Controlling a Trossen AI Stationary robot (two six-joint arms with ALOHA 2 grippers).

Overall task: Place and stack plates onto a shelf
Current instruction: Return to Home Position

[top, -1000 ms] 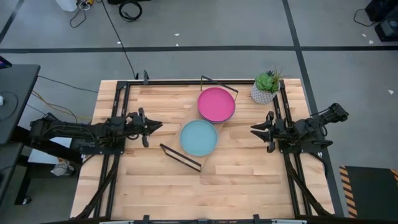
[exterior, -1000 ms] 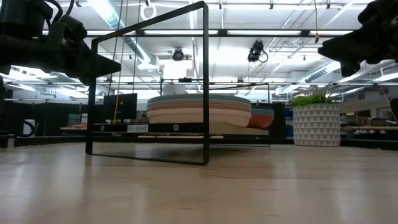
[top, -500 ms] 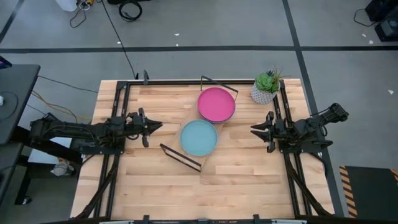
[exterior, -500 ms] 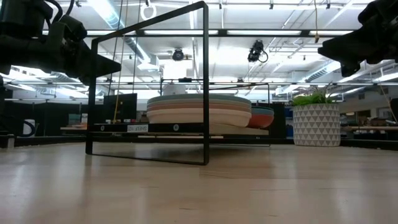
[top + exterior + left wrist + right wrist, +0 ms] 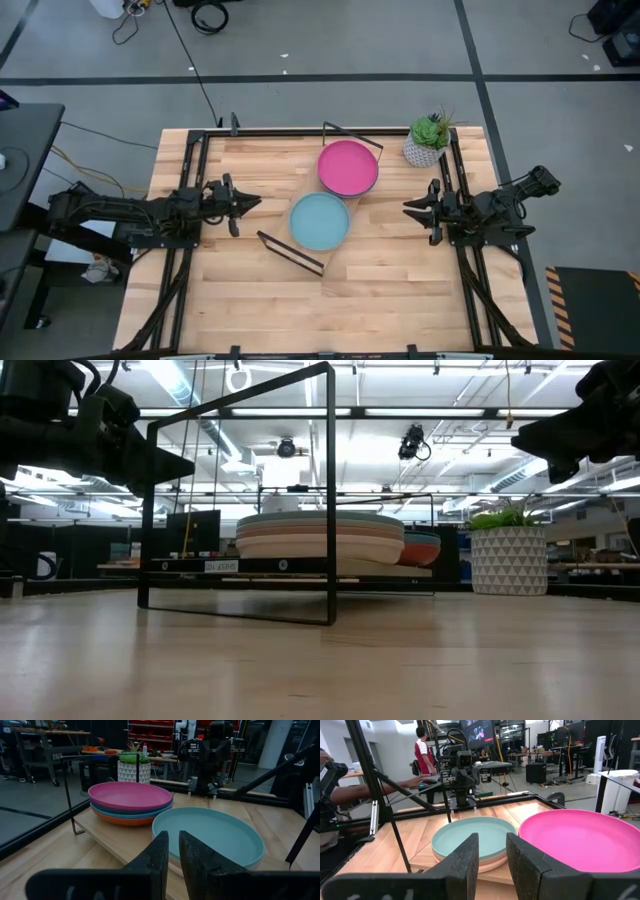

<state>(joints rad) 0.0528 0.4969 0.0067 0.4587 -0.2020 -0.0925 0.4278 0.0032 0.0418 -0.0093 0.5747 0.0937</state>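
Note:
The plates stand in two stacks on the shelf (image 5: 306, 187), a light board lying aslant mid-table with black wire frames (image 5: 290, 251) at both ends. One stack has the pink plate (image 5: 348, 167) on top, over blue, teal and orange-red (image 5: 127, 817). The other has the light blue plate (image 5: 320, 220) on top, over cream and peach (image 5: 320, 542). My left gripper (image 5: 245, 203) hovers left of the shelf, its fingers (image 5: 173, 836) nearly together. My right gripper (image 5: 406, 208) hovers right of it, with a narrow gap (image 5: 492, 837).
A potted plant (image 5: 428, 141) in a white patterned pot stands at the table's far right corner, just beyond the pink stack. Bare wood lies along the near side (image 5: 330, 310) of the table. A person (image 5: 422, 752) shows in the room beyond the table.

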